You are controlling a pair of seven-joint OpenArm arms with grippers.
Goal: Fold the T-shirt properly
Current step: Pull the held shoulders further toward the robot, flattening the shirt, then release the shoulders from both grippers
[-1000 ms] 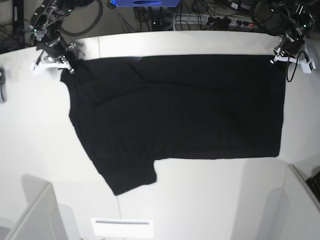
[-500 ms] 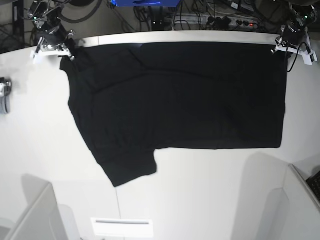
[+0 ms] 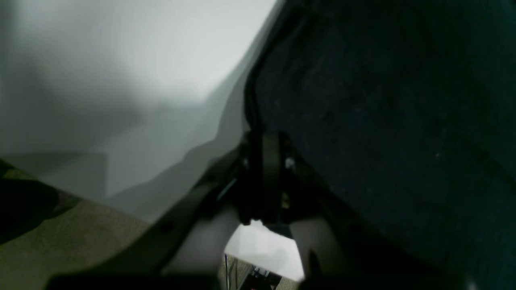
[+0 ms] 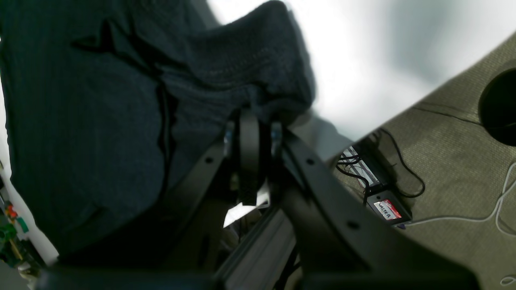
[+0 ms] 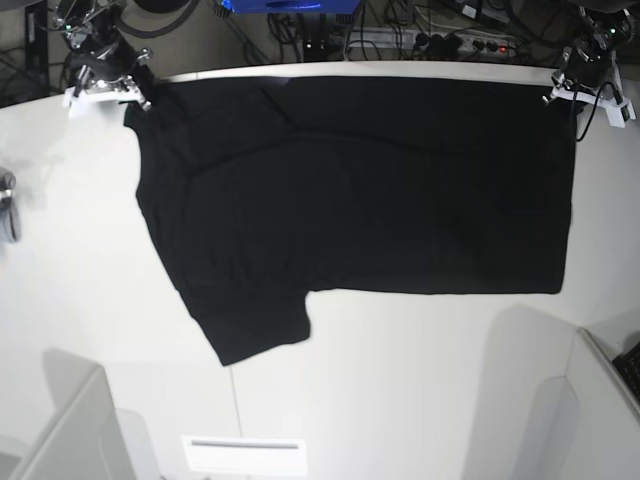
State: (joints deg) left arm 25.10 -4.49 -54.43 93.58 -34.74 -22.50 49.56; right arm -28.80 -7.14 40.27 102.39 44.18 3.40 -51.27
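T-shirt [image 5: 360,190] lies spread w/ plain black side up on white table [image 5: 400,400]; left gripper [image 5: 572,88] and right gripper [image 5: 128,88] each pinch a far corner. No fold visible yet; folding apparently all to do.

The T-shirt [image 5: 360,190] is lying spread across the surface [image 5: 400,400], its far corners reaching the far edge, one sleeve [image 5: 255,325] pointing toward the near side.

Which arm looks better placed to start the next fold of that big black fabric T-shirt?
Neither clearly: the left gripper and right gripper each pinch a far corner of the black T-shirt. Likely both move together.
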